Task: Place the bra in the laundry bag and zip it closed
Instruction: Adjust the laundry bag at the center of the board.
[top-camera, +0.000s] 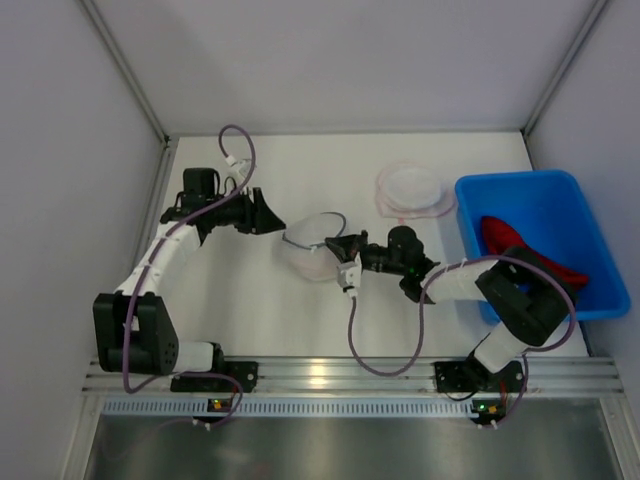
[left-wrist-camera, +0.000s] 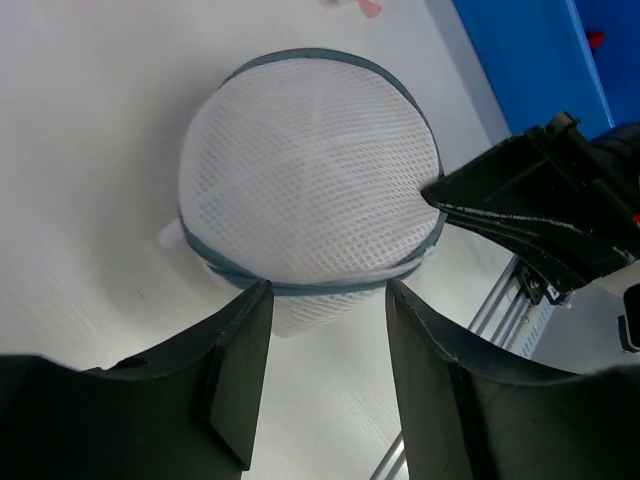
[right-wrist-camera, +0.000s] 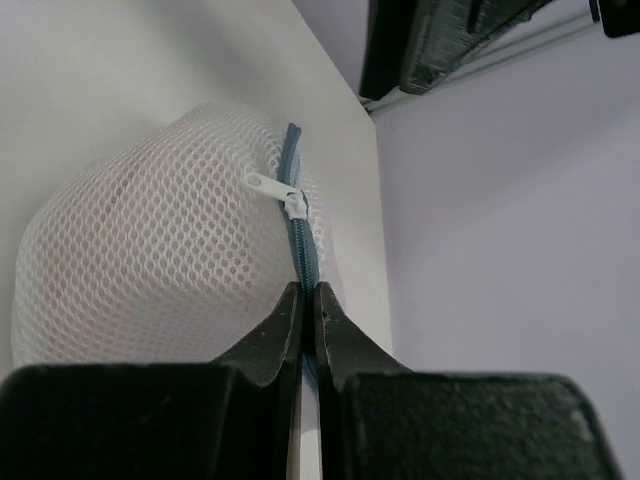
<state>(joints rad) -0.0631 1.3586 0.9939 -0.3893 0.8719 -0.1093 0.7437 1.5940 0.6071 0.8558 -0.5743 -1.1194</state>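
The laundry bag (top-camera: 310, 247) is a round white mesh pouch with a blue-grey zipper band, held up above mid-table. It takes up the middle of the left wrist view (left-wrist-camera: 310, 170). A faint pinkish shape shows through the mesh (right-wrist-camera: 150, 270); the bra itself cannot be made out. My right gripper (top-camera: 337, 243) is shut on the zipper band (right-wrist-camera: 300, 250), just below the white zipper pull (right-wrist-camera: 280, 190). My left gripper (top-camera: 277, 222) is open at the bag's left side, with its tips (left-wrist-camera: 328, 290) at the band's edge and holding nothing.
A blue bin (top-camera: 590, 240) holding a red garment (top-camera: 520, 250) stands at the right. A flat round white mesh piece with a pink rim (top-camera: 410, 190) lies behind the bag. Grey walls enclose the table, with a metal rail along the near edge.
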